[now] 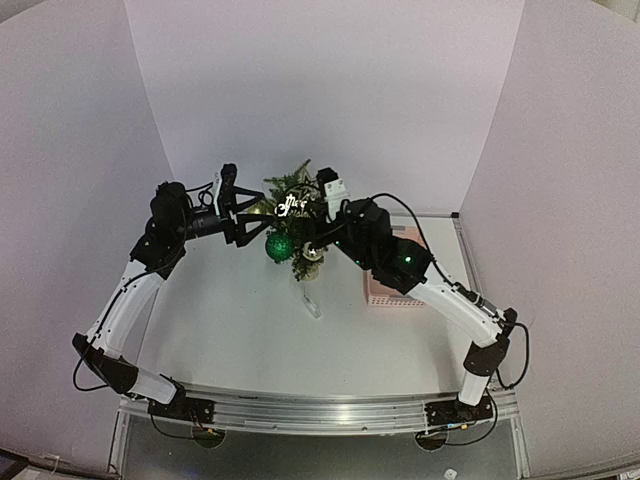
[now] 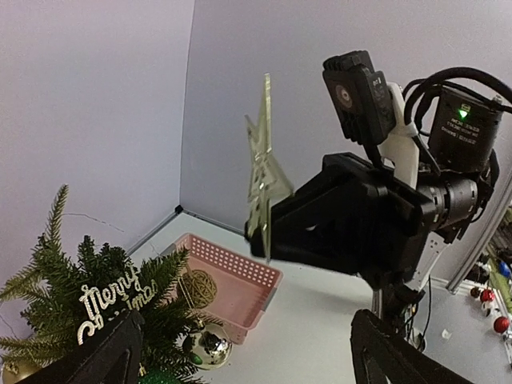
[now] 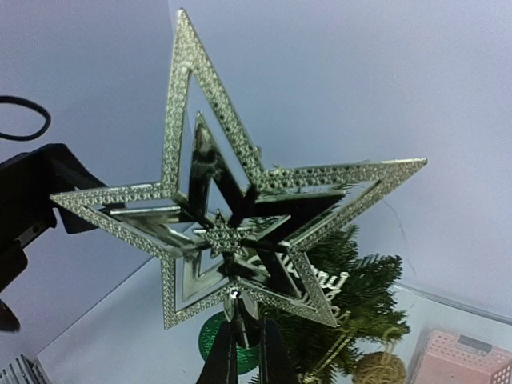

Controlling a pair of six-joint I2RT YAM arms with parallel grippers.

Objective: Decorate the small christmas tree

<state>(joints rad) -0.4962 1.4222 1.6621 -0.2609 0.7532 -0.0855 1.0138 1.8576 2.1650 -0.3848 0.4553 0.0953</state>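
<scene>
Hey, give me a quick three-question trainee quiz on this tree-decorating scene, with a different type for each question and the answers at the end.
1. True or false: the right gripper is shut on the stem of the gold star.
2. Multiple choice: what colour is the basket near the small christmas tree? A blue, B pink, C yellow.
3. Fill in the blank: the left gripper, beside the tree, is ____ (open or shut).

Key: 1 true; 2 B; 3 open.
</scene>
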